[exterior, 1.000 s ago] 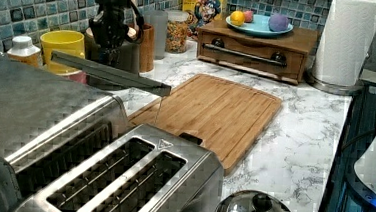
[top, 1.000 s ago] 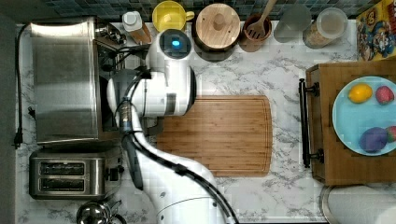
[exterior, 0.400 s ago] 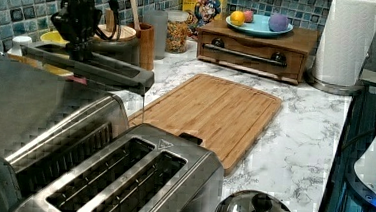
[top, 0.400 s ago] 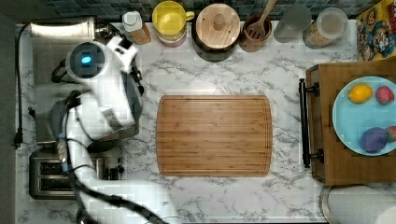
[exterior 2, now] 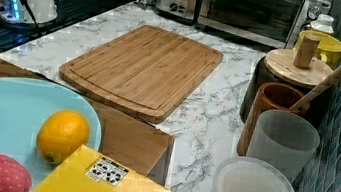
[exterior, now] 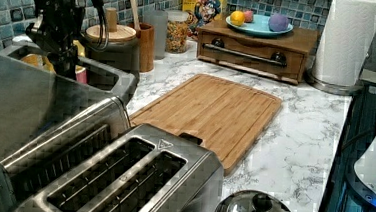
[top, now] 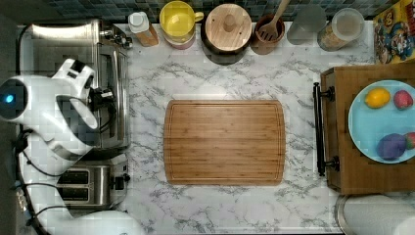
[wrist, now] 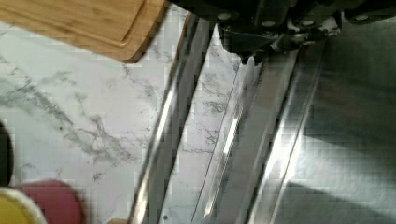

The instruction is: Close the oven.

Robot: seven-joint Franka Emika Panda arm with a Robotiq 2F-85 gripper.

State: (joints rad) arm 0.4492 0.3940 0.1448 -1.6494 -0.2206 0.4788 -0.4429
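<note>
The oven [top: 73, 44] stands at the top view's left edge, a brushed steel box, with the white arm stretched over its top. Its glass door stands upright against the front in the right view [exterior 2: 251, 9]. The steel bar handle [top: 124, 103] runs along the oven's front, and in the wrist view the handle [wrist: 173, 121] lies just beyond the door's top edge. My gripper [top: 100, 95] is directly above that edge, close to the door's top rail; in the left view the gripper [exterior: 68, 67] points down at it. In the wrist view the gripper [wrist: 254, 53] shows as a dark mass.
A two-slot toaster [top: 85, 183] sits beside the oven. The bamboo cutting board [top: 224, 142] lies mid-counter. A yellow mug [top: 178, 22], a lidded pot [top: 227, 27] and jars line the back wall. A wooden drawer box [top: 337, 127] carries a plate of fruit.
The arm swung from over the cutting board to the top view's left, above the oven. The door rose from partly open to upright against the oven front.
</note>
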